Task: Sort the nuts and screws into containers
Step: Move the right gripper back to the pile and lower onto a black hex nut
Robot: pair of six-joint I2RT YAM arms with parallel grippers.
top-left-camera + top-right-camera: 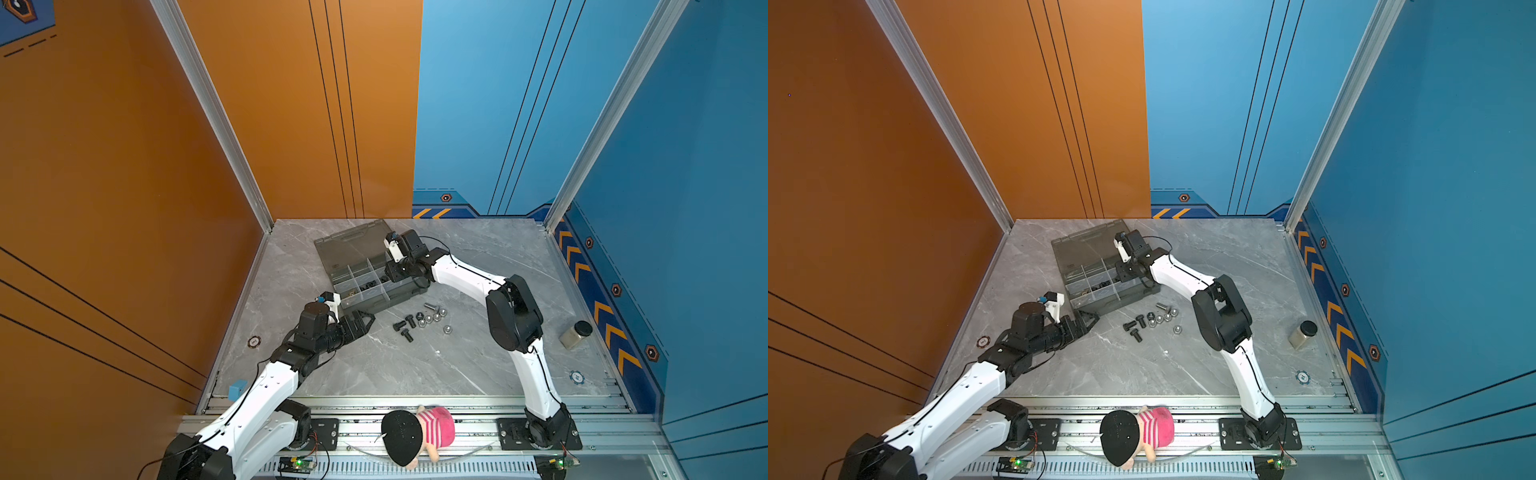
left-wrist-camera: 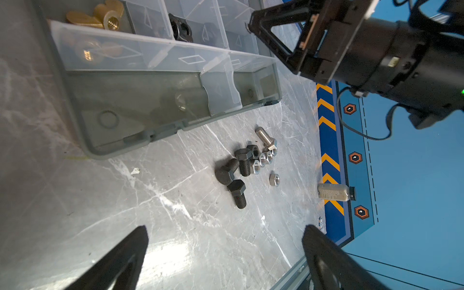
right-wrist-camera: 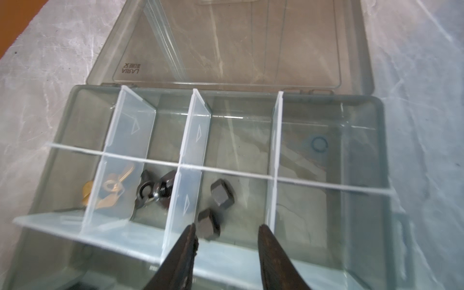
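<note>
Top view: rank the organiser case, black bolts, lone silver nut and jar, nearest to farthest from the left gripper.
1. Organiser case, just beyond the left gripper tips.
2. Black bolts, loose to its right.
3. Lone silver nut, right of the bolts.
4. Jar, far right edge.

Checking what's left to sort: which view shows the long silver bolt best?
The left wrist view: the silver bolt lies close and sharp on the table. In both top views it is a tiny speck; the right wrist view misses it.
</note>
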